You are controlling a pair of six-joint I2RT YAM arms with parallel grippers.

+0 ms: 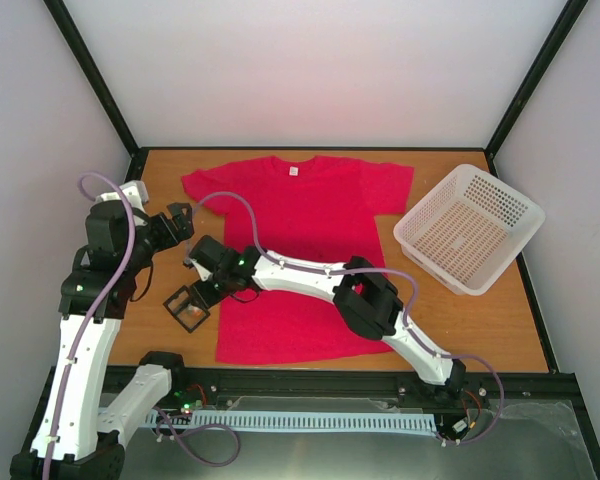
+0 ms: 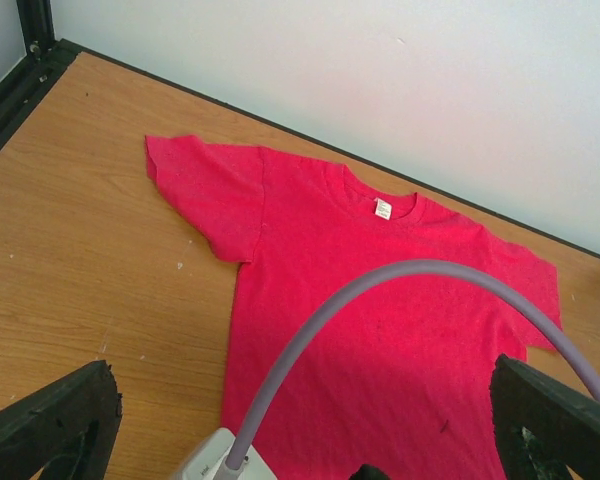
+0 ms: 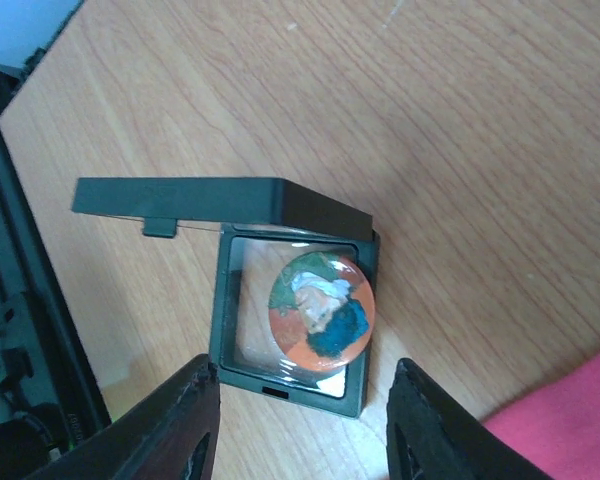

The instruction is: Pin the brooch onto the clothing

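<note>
The crimson T-shirt (image 1: 300,255) lies flat on the wooden table, neck with its white label to the back; it also fills the left wrist view (image 2: 380,330). The brooch (image 3: 322,318), a round pin painted orange, green, white and blue, lies in an open black case (image 3: 290,385) on the wood by the shirt's left edge. The case also shows in the top view (image 1: 188,306). My right gripper (image 3: 300,430) is open just above the case, one finger on each side, touching nothing. My left gripper (image 1: 177,224) is open and empty, raised above the shirt's left sleeve.
A white perforated basket (image 1: 467,228) stands at the right. The right arm (image 1: 320,275) stretches across the shirt, its purple cable (image 2: 380,280) arching through the left wrist view. The case lid (image 3: 180,195) stands open on the far side.
</note>
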